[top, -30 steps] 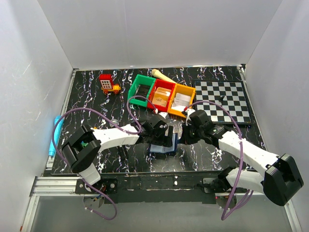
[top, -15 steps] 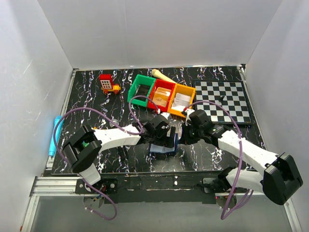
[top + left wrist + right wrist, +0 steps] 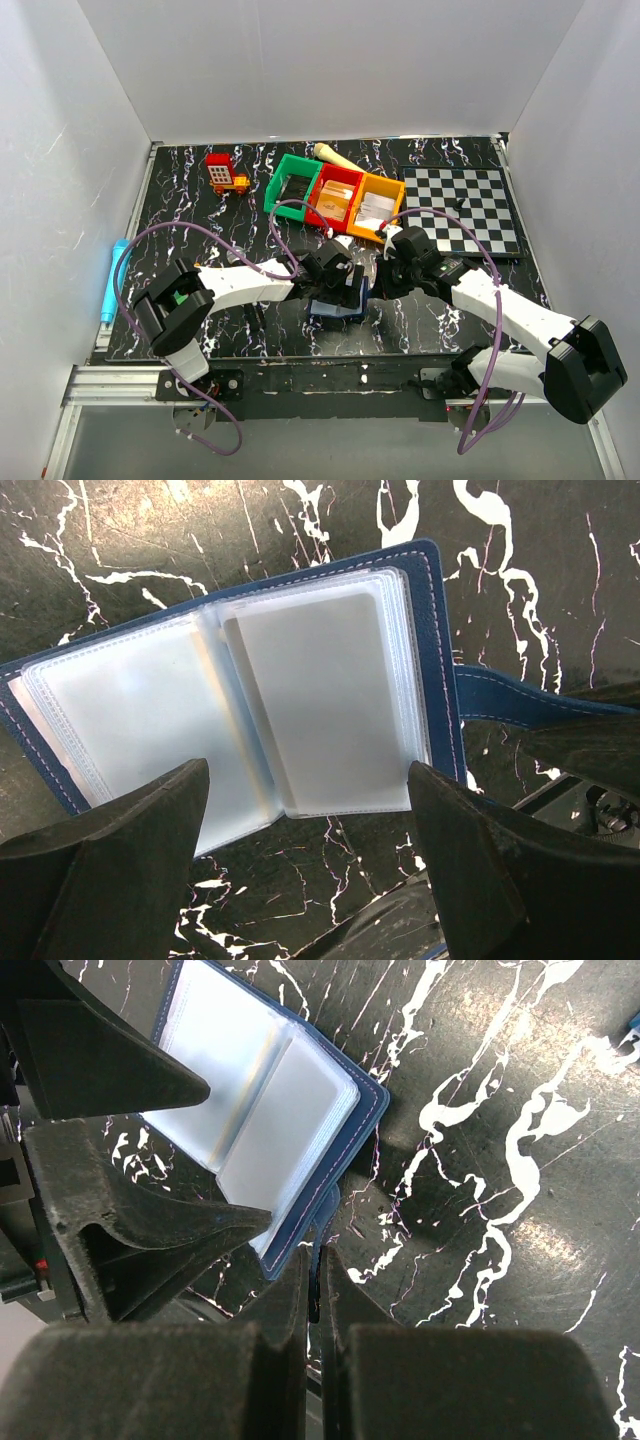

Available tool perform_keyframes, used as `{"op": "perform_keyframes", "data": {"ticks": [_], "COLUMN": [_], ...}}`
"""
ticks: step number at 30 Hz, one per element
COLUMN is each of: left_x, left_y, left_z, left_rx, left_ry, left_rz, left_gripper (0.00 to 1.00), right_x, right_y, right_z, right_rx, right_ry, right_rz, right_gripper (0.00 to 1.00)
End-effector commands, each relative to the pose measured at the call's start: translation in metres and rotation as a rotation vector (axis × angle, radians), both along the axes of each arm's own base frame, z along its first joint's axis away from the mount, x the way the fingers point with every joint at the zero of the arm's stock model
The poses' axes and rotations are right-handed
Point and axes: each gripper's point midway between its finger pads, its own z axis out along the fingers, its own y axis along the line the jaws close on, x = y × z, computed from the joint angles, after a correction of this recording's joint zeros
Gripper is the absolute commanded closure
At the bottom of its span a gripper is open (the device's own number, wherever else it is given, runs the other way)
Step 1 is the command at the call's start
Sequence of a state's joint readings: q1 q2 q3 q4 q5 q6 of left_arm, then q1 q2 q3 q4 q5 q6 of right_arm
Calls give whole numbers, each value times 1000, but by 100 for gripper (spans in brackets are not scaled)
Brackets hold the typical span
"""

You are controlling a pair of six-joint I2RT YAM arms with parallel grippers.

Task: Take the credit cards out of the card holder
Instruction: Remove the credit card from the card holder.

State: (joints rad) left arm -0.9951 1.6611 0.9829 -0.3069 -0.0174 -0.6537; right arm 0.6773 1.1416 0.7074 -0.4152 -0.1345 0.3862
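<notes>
Left gripper [image 3: 305, 780]: jaws spread wide, nothing held, hanging directly over the opened card holder [image 3: 230, 700], one finger off each lower corner of the spread. Right gripper [image 3: 317, 1260]: jaws pressed together, and by the look of it pinching the holder's blue strap [image 3: 530, 705], which runs out from the right-hand cover into them. The holder lies flat and open on the table [image 3: 180, 200], centre and close to the near edge, between the two wrists. Its long axis runs across the left gripper's span, a little tilted, with the spine pointing roughly back toward that wrist. The clear plastic sleeves [image 3: 320, 700] face up; a pale rectangle shows through the right-hand one, likely a card. Which sleeve edge is open cannot be told. The left arm is better placed for the pull, and the right seems to serve as anchor. Room is tight on the right, where the two grippers nearly meet. There is bare marble to the left and beyond; the row of coloured bins [image 3: 298, 161] and the chessboard [image 3: 465, 205] sit well back.
</notes>
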Motion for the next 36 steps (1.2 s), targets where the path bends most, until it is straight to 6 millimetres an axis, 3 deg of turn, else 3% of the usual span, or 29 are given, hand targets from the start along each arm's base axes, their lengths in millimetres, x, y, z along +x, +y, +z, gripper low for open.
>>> {"op": "perform_keyframes", "data": {"ticks": [1, 18, 31, 36], "left_x": [6, 12, 19, 23], "left_y": [-7, 8, 30, 50], "left_z": [11, 4, 17, 24], "left_rx": [-10, 54, 79, 82], "left_ry": [-36, -53, -102, -118], "left_rz": [-3, 71, 162, 229], "left_gripper": [20, 22, 22, 21], "right_x": [7, 5, 4, 3], "right_y": [11, 13, 11, 10], "right_z": [22, 28, 27, 27], "right_rx": [47, 60, 55, 52], "right_ry": [-46, -50, -46, -45], "right_rz": [28, 39, 38, 37], "right_gripper": [99, 99, 99, 99]}}
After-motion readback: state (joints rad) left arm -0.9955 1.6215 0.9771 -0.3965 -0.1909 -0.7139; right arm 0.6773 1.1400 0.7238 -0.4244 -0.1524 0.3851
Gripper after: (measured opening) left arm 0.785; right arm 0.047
